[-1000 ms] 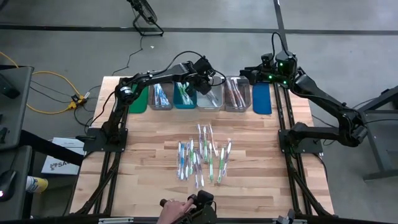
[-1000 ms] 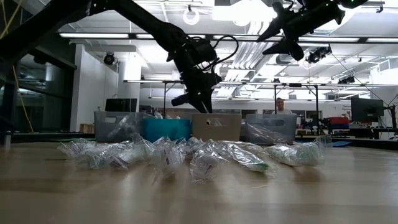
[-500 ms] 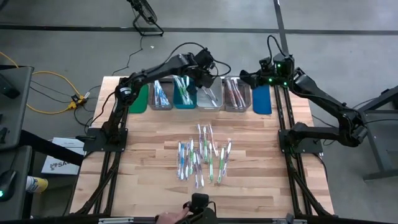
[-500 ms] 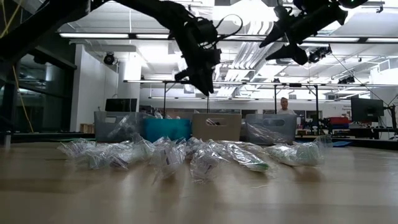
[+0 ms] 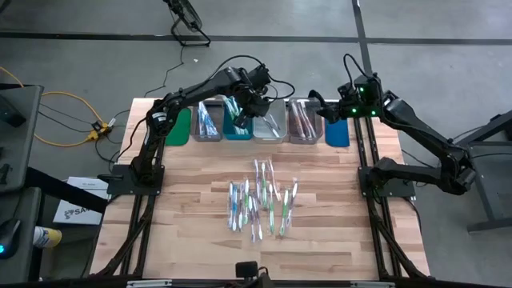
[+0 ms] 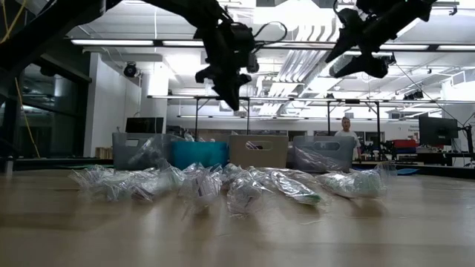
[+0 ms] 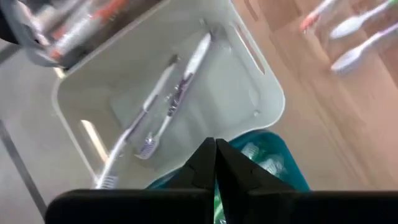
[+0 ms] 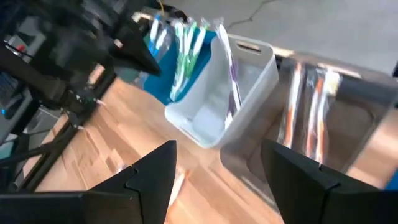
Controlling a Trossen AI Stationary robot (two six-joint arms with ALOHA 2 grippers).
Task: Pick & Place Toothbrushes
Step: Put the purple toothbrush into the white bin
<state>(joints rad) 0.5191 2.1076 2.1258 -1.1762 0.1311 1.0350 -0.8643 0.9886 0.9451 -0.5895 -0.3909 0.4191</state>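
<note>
Left gripper [image 5: 242, 114] hovers above the teal bin [image 5: 238, 126], fingers pressed together. Right gripper [image 5: 314, 102] hangs spread over the grey bin [image 5: 304, 122].

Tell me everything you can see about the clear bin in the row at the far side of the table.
The clear bin is a rectangular tub of pale see-through plastic, with rounded corners and a slot handle in its short wall. It stands upright on the wooden table, fourth in the row, between the teal bin and a grey bin. A few white toothbrushes lie inside on its floor. The left claw, shut, hangs above the edge it shares with the teal bin. Nothing is seen to grip it.
</note>
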